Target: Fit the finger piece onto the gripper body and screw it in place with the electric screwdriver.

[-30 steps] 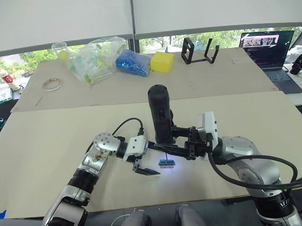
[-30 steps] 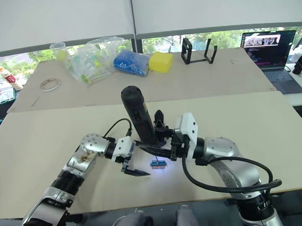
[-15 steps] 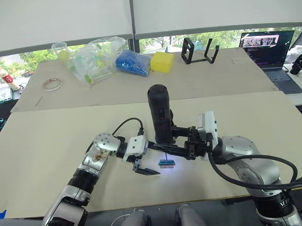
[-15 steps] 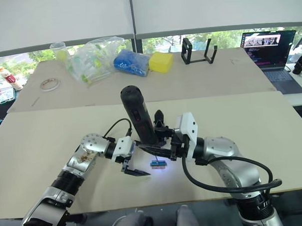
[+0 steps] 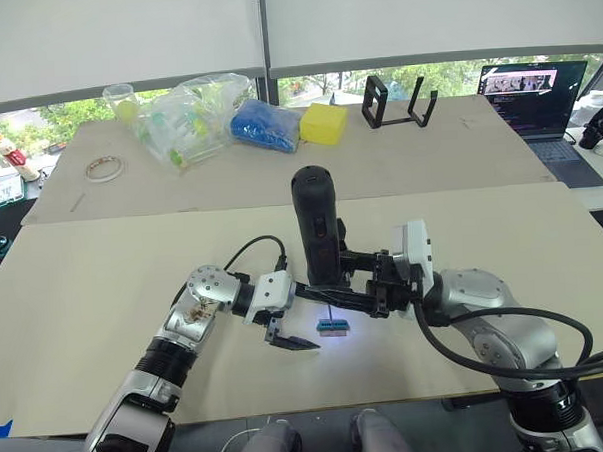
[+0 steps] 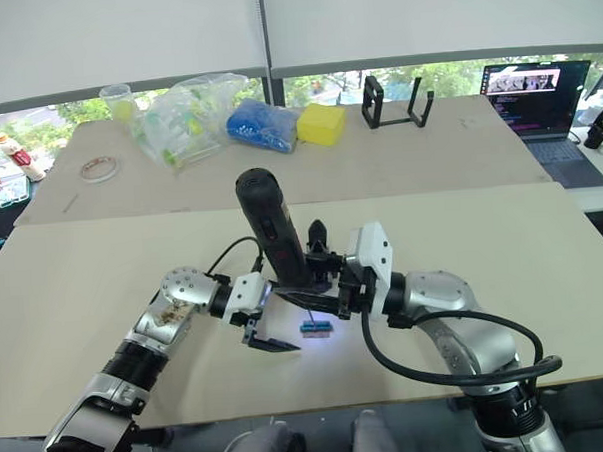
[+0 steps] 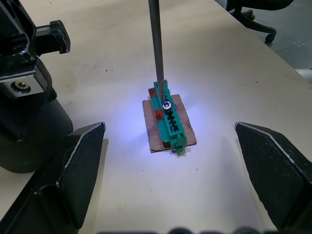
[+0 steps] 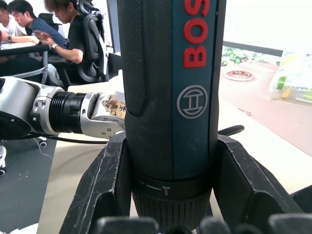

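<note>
1. Right claw is clamped on the electric screwdriver, holding it upright over the near surface, w/ the white light at its tip glowing on the surface below.
2. The bit comes straight down onto a screw head on top of a small green-and-brown block. Bit tip looks to be touching the screw, can't tell if it's turning.
3. Left claw sits low, just beside the block on the robot's left, fingers spread apart on either side of it w/ nothing gripped. The block lies in the gap but isn't touched.
4. Gripper body: the black pointed bit sticking up right behind the screwdriver, close to the right wrist, is the right claw's own far finger, not the body. In the left wrist view a dark round-based mass stands just beside the green block; could be the body, can't be sure.
5. Finger piece: can't pick it out separately.
6. Progress, my guess: driver's picked up and in use, so the tool step is under way, but it's working on the green block, not plainly on the gripper body. Whether the fit-up is done can't be confirmed. Left to do: seat the finger and drive the screw home.
7. Far surface has a laptop, open-frame stand, bags and a yellow sponge, well apart from the work.
</note>
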Motion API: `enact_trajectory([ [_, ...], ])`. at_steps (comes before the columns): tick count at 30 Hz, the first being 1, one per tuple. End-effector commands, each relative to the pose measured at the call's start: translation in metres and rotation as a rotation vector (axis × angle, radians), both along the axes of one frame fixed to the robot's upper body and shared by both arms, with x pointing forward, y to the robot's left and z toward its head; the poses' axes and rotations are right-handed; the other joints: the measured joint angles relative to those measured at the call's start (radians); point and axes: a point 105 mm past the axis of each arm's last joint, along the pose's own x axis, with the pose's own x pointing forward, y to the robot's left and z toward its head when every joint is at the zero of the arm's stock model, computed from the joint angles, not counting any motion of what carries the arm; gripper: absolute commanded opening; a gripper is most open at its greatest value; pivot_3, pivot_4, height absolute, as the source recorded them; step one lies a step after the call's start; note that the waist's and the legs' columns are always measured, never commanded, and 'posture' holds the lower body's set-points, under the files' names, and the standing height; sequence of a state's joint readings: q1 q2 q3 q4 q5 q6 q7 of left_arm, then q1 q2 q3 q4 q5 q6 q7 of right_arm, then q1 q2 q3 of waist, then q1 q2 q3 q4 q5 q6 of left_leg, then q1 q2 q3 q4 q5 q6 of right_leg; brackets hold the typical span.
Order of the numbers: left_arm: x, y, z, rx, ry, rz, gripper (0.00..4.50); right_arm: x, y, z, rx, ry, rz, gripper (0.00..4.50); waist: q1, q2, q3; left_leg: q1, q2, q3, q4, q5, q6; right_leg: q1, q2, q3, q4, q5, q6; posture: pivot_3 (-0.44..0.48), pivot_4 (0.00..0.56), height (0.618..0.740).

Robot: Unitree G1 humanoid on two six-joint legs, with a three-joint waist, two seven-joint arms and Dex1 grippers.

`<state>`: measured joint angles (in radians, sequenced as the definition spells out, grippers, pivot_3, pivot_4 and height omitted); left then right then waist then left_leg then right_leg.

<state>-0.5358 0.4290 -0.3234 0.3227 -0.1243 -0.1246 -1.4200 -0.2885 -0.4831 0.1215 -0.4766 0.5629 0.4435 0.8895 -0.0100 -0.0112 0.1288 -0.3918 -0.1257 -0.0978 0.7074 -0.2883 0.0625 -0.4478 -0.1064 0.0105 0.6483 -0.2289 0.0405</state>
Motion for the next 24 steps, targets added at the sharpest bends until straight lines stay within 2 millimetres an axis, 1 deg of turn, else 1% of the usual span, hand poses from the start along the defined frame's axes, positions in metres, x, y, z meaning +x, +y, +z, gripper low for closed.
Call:
enact_trajectory([
  [1,0.0019,-0.0024,0.0091,-0.025,-0.025,-0.002,4.50,-0.0078,0.0019,0.0116,0.027,-0.058,0.027,1.91,0.000,0.000,0.000,0.000,0.000,0.000,0.000,0.000,0.000,0.000,0.000,0.000,0.000,0.000,0.000,0.000,0.150,0.740],
  [24,0.0050,-0.0015,0.0099,-0.027,-0.031,0.007,4.50,-0.0071,-0.0007,0.0067,0.015,-0.051,0.016,1.91,0.000,0.000,0.000,0.000,0.000,0.000,0.000,0.000,0.000,0.000,0.000,0.000,0.000,0.000,0.000,0.000,0.150,0.740],
])
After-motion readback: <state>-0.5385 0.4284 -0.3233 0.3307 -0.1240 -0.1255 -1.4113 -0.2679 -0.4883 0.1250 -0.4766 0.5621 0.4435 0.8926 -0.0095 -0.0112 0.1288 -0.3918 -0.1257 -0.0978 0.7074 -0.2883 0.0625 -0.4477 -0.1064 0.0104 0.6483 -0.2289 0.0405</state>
